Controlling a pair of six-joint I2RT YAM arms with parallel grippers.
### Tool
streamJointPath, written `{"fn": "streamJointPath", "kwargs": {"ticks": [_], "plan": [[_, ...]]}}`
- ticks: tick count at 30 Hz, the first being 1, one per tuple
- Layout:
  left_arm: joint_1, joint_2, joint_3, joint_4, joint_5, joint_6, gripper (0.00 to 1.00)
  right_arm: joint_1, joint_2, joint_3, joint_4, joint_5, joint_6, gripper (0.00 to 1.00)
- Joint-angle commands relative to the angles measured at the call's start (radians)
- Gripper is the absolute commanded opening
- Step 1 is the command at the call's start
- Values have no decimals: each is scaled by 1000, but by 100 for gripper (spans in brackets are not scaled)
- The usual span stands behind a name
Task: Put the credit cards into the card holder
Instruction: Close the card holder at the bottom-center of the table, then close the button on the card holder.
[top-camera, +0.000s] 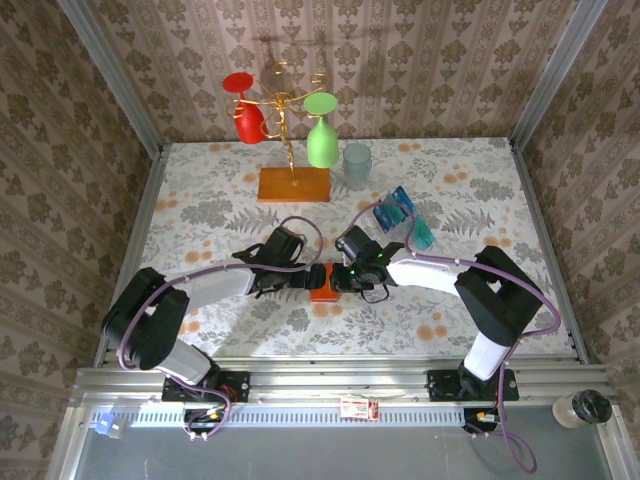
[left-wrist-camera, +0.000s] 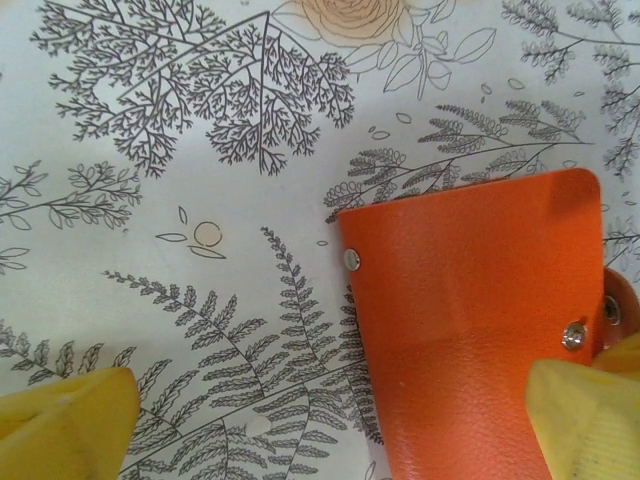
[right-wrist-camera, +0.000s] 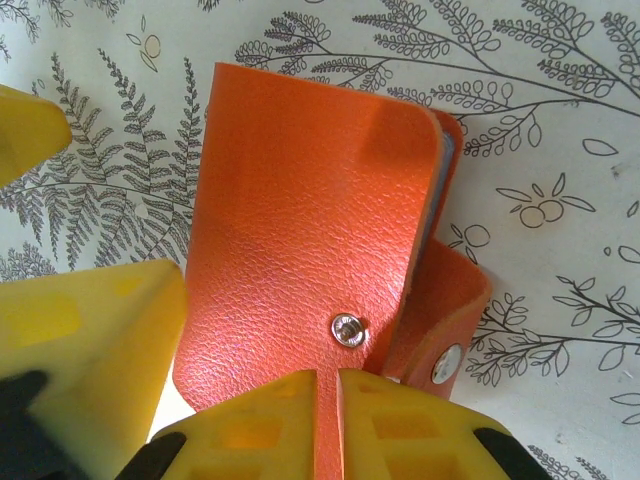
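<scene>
Clamped tight, my right gripper (right-wrist-camera: 335, 385) has one edge of the card holder (right-wrist-camera: 310, 220) between its yellow fingertips, with a strip of orange leather pinched just below a snap stud. The holder lies folded flat on the worktop (top-camera: 200, 200), its snap flap sticking out from under the cover. My left gripper (left-wrist-camera: 330, 400) stands wide open at the holder's opposite side. One of its fingers (left-wrist-camera: 590, 420) is by the edge opposite the flap, though I cannot tell whether it touches, and the other is well out over bare cloth. From above, the holder sits midway between the left and right edges, nearer the near edge. Both my arms bend outward from their bases, and the forearms turn inward so the wrists meet head-on over it. The credit cards (top-camera: 405, 212) lie in a loose blue-and-teal cluster toward the far right corner, well apart from both grippers.
</scene>
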Motion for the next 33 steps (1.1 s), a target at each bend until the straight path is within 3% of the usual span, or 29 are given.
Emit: {"fn": "streamJointPath", "kwargs": {"ticks": [1,7,18,27,33], "plan": [[-13,19,-20,33,6,25,100,-5,11,-16,4,13,14,13],[-26,47,-24,37,-14,33,100,-4,17,-12,8,2,17,13],[-113,84,22,-126,-222,43,100,-93,-147,-29,-120,41,-5,13],[-127,89,-6,-89,-228,20,100,-95,-72,22,-172,18,-39,34],[-126,89,-22,-72,-223,14,100,-70,-14,78,-191,19,-51,38]]}}
